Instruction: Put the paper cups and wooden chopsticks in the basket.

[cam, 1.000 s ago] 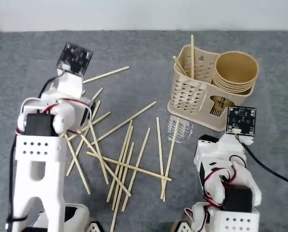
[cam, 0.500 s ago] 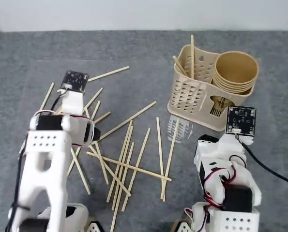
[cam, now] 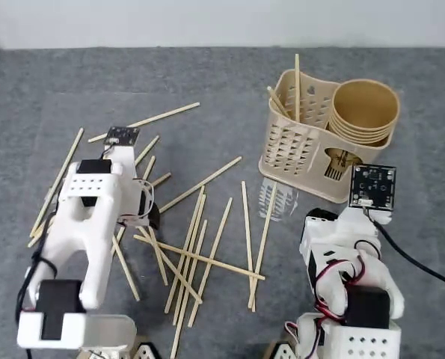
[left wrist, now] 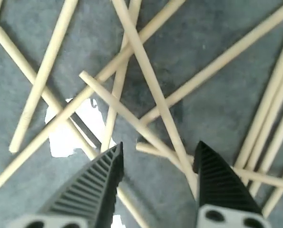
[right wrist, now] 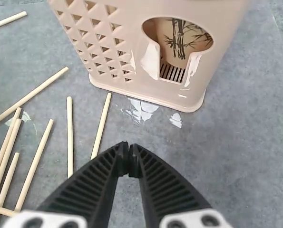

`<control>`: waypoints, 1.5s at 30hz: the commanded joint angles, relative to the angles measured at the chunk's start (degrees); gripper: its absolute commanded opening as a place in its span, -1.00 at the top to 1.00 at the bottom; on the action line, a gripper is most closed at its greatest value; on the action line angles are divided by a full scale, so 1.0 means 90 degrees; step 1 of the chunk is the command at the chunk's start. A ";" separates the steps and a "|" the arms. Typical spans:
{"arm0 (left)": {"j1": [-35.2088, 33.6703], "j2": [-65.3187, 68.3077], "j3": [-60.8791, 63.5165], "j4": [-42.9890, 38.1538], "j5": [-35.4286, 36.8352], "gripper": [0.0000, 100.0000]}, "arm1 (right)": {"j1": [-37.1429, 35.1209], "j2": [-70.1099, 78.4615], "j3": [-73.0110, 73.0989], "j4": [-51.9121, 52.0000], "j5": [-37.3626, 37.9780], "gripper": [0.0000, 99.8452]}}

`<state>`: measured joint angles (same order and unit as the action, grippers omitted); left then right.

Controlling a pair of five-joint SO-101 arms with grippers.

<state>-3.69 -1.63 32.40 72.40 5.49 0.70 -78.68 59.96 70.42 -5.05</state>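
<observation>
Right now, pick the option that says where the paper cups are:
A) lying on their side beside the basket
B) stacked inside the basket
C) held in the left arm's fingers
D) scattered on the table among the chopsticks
B: the paper cups sit nested together in one compartment of the basket.

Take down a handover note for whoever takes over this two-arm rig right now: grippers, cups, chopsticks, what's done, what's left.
Left gripper: open, low over the loose wooden chopsticks scattered on the grey mat.
Right gripper: shut, empty, near the beige perforated plastic basket.
Done: stacked tan paper cups and a few upright chopsticks sit in the basket.
Left to do: the many loose chopsticks on the mat.
</observation>
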 commanded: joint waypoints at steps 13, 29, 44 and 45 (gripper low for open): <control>0.0039 0.1006 -0.0298 -0.0772 0.0098 0.75 | 0.0034 -0.0063 -0.0039 -0.0132 0.0059 0.98; 0.0293 0.0567 -0.0454 -0.0400 -0.0264 0.98 | 0.0015 -0.0093 -0.0049 -0.0103 0.0059 0.98; 0.0264 -0.3770 -0.0503 0.0723 -0.0313 0.98 | -0.1099 -0.0015 -0.0049 -0.0181 0.0889 0.94; 0.0264 -0.3878 -0.0503 0.0723 -0.0313 0.98 | -0.1099 0.0083 -0.0049 -0.0161 0.0899 0.90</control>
<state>-1.23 -30.99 30.73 78.20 3.21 -8.97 -78.68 59.96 69.63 1.63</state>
